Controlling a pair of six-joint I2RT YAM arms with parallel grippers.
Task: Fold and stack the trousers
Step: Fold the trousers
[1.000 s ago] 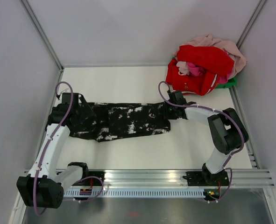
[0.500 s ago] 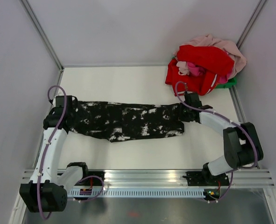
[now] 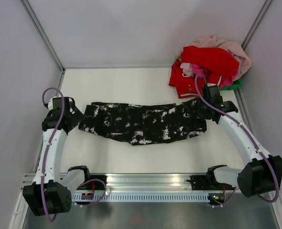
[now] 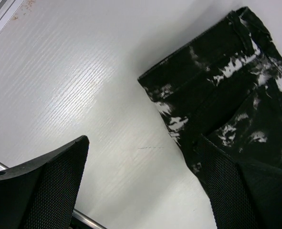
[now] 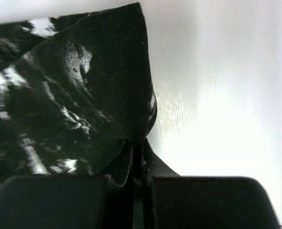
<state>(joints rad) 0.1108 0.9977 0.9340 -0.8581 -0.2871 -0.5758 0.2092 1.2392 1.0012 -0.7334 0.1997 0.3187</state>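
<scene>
The black trousers (image 3: 145,123) with white blotches lie stretched left to right across the white table. My right gripper (image 3: 198,110) is shut on their right end; in the right wrist view the fabric (image 5: 83,95) is pinched between the closed jaws (image 5: 137,148). My left gripper (image 3: 76,117) is open and empty just left of the trousers' left end. In the left wrist view bare table shows between its fingers (image 4: 141,143), and the waistband end (image 4: 226,95) lies to the right by the right finger.
A heap of red and pink clothes (image 3: 210,64) sits at the back right on a green basket (image 3: 235,85). An aluminium rail (image 3: 150,180) runs along the table's near edge. Grey walls close in on the left, back and right.
The right gripper has pulled the trousers to the right and slightly back. The left gripper has let go of the left end and now sits open beside it.
</scene>
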